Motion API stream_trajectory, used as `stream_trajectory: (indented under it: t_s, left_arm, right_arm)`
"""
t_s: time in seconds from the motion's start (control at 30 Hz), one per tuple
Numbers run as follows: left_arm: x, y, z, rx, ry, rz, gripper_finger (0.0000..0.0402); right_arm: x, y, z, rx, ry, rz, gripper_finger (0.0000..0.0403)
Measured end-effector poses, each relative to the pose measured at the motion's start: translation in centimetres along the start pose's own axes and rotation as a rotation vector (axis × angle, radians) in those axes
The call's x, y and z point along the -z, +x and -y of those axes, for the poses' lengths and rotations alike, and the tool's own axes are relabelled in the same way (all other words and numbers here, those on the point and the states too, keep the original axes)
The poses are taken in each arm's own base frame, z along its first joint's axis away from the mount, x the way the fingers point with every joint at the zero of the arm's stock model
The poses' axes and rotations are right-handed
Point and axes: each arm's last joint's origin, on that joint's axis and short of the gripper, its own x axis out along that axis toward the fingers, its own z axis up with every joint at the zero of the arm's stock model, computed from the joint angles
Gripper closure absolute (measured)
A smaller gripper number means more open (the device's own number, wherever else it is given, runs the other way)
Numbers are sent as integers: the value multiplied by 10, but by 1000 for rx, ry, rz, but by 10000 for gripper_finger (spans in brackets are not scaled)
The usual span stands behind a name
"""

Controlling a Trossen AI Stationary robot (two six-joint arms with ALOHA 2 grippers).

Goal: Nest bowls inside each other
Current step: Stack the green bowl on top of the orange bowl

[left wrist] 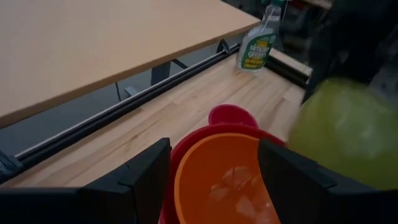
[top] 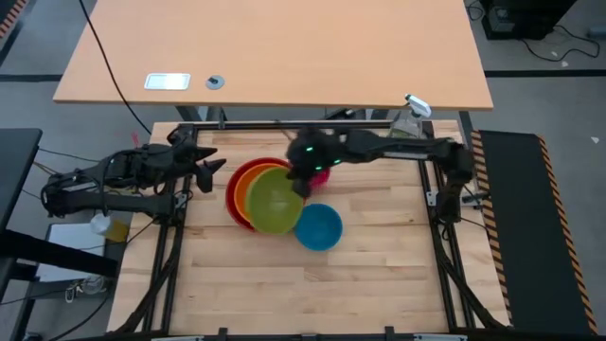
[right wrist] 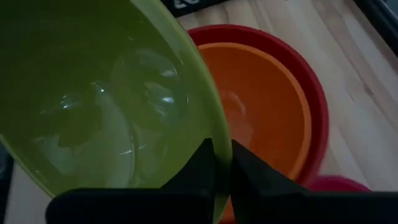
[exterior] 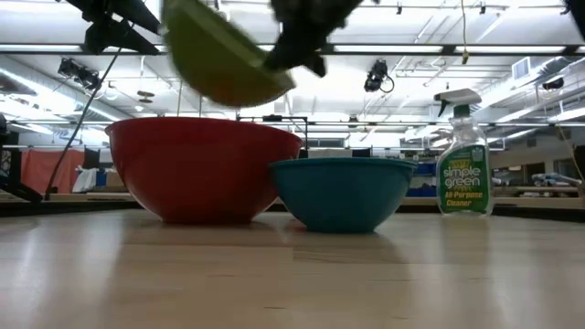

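The red bowl (top: 234, 194) stands on the table with the orange bowl (top: 248, 189) nested inside it. My right gripper (top: 305, 182) is shut on the lime green bowl (top: 277, 201), which hangs tilted in the air above them (exterior: 224, 59). The blue bowl (top: 318, 227) stands beside the red one, toward the near right. The pink bowl (left wrist: 233, 115) sits behind them, mostly hidden under my right arm in the high view. My left gripper (top: 210, 173) hovers open at the table's left, its fingers pointing at the red bowl. My right gripper pinches the green bowl's rim (right wrist: 214, 140), with one finger (right wrist: 198, 167) inside the bowl and the other (right wrist: 252, 175) outside. The fingers come slanting down from the table's right. The bowl is lifted clear and tilted, over the orange and red bowls.
A clear spray bottle (exterior: 462, 155) with a green label stands at the table's far right corner (top: 407, 118). A larger light wooden tabletop (top: 275, 47) lies beyond the far edge. Bare wood lies open along the near side (top: 303, 294).
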Motion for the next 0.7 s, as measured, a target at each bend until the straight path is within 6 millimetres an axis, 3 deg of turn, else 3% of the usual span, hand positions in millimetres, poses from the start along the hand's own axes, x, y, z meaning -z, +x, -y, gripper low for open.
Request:
stream_trajectory:
  t_s: [0.23, 0.37, 0.7]
  left_arm:
    - [-1, -11, -6, 21, -60, 42, 157]
    - [-1, -14, -7, 23, -63, 46, 157]
    - [2, -13, -8, 10, -48, 20, 157]
  right_arm:
    - [-30, 51, 2, 114, 84, 61, 370]
    - [-29, 75, 12, 163, 99, 10, 370]
    - [-10, 90, 32, 263, 135, -151, 368]
